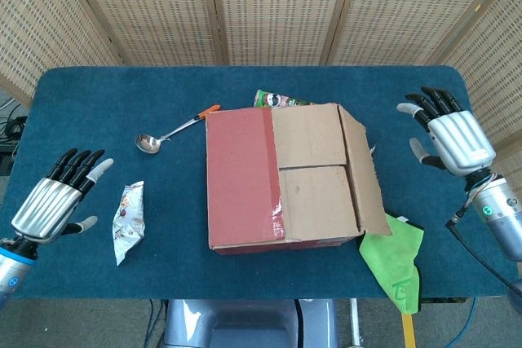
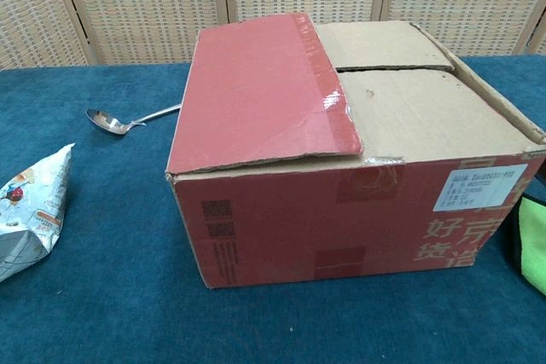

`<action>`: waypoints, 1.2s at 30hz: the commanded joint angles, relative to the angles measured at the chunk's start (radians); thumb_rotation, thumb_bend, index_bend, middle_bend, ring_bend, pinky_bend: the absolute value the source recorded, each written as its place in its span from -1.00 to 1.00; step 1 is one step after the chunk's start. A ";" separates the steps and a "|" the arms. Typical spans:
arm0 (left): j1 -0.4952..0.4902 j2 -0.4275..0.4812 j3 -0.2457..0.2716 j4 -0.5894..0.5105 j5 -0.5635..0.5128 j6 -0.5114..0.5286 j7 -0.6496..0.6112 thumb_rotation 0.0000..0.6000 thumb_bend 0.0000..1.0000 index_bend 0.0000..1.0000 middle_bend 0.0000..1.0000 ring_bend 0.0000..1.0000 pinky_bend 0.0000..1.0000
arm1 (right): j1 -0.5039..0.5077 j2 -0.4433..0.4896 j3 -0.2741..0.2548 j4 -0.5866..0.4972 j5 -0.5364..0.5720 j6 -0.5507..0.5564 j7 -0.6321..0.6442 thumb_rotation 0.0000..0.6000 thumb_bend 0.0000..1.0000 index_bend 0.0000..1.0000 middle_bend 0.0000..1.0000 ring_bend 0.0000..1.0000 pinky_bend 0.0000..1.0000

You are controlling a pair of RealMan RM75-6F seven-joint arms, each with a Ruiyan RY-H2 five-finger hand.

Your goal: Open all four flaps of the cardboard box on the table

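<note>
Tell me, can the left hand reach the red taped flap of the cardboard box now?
Probably yes. The left hand is open and only bare blue table lies between it and the red flap; the snack packet sits slightly aside.

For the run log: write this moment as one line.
left hand: open, off box | right hand: open, off box | cardboard box: right flap folded out, red flap down

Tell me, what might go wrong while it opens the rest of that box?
1. The red flap lies flat over the two brown inner flaps, so the left hand may struggle to get under its edge and shove the cardboard box instead.
2. The ladle lies on that side; a swinging flap or hand might knock it.
3. The right flap hangs over the green cloth and could catch it.
</note>
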 commanded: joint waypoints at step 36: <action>-0.702 -0.022 -0.209 -0.028 -0.049 -0.727 -0.294 -0.32 -0.79 -0.73 -0.91 -1.00 -1.00 | -0.131 -0.025 -0.023 -0.055 0.009 0.088 -0.027 1.00 0.03 -0.63 -0.73 -1.00 -0.87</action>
